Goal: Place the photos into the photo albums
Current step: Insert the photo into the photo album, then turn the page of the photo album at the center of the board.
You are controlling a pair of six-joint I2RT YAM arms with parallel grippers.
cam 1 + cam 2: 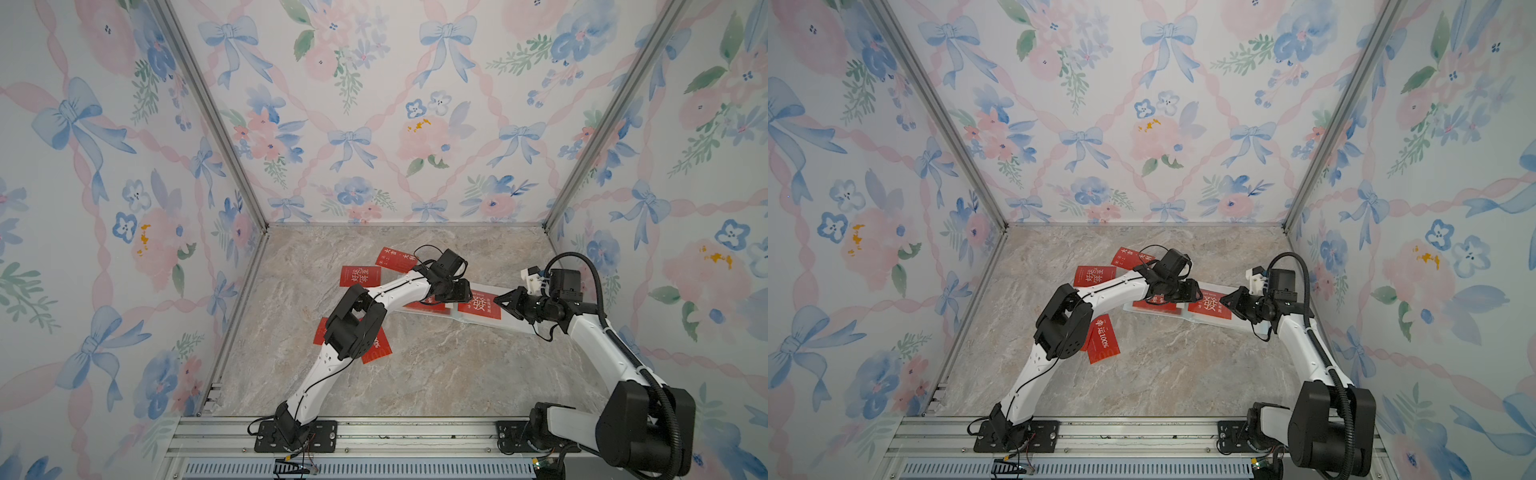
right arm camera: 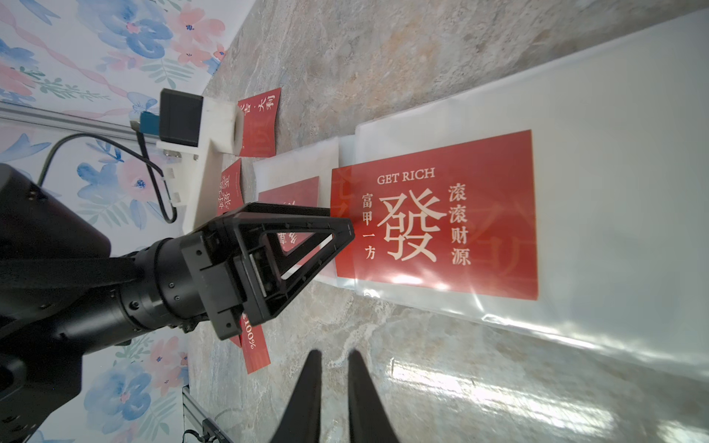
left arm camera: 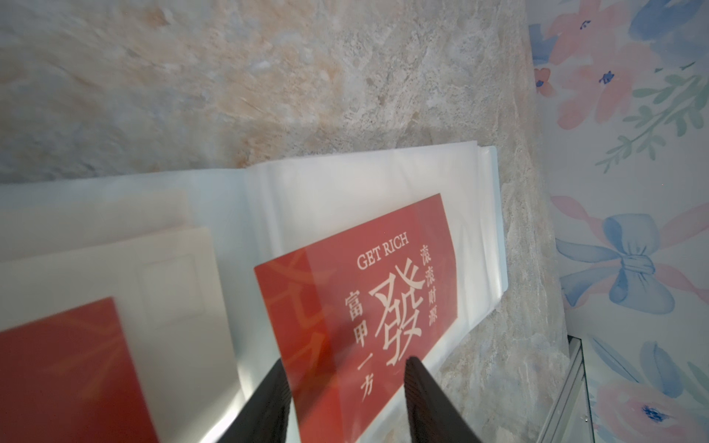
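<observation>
Starting nearest: found two red photos loose on the desk by the left arm. Saw the photo album open beyond, left jaws parted over the GET RICH photo on its clear page, right jaws almost closed, empty. Spotted two more red photos farther back.
</observation>
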